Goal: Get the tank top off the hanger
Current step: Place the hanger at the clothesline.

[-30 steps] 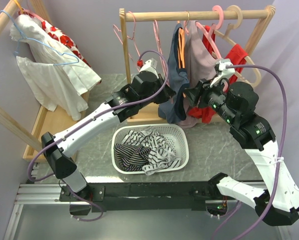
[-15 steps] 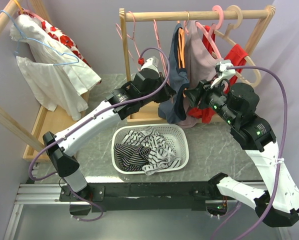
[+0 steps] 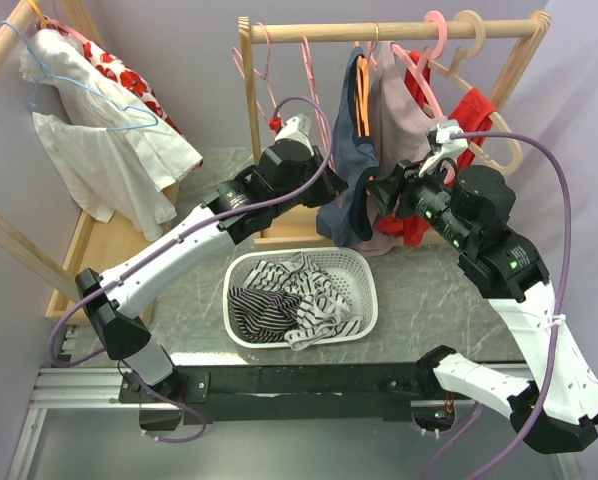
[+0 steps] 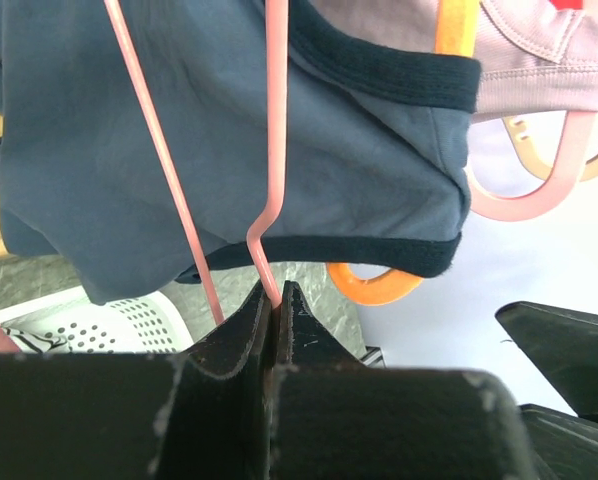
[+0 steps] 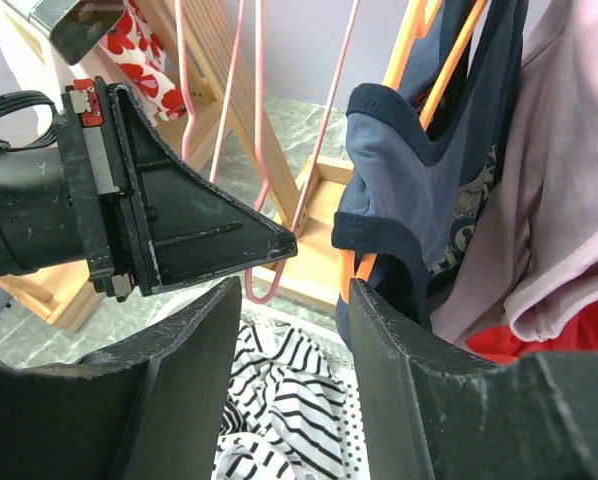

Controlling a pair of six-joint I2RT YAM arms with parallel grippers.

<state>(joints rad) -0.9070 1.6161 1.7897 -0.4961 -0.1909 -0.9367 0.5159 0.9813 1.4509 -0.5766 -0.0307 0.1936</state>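
A navy tank top [image 3: 351, 170] hangs on an orange hanger [image 3: 363, 95] from the wooden rail [image 3: 309, 31]. In the left wrist view the tank top [image 4: 279, 150] fills the top, with the orange hanger [image 4: 374, 285] poking out below its hem. My left gripper [image 3: 329, 192] is shut on the lower bend of a bare pink wire hanger [image 4: 275, 120], just left of the tank top. My right gripper [image 5: 294, 290] stands open with nothing between its fingers, its right finger close beside the tank top [image 5: 419, 170] and orange hanger [image 5: 449, 70].
A white basket [image 3: 369, 290] with striped clothes [image 3: 289, 300] sits below the rail. A mauve garment [image 3: 394, 120] and a red one [image 3: 474, 115] hang right of the tank top. A white flowered garment [image 3: 99, 130] hangs on a second rack at the left.
My left arm has shifted slightly up and to the left, still shut on the pink wire hanger. The right arm has barely moved.
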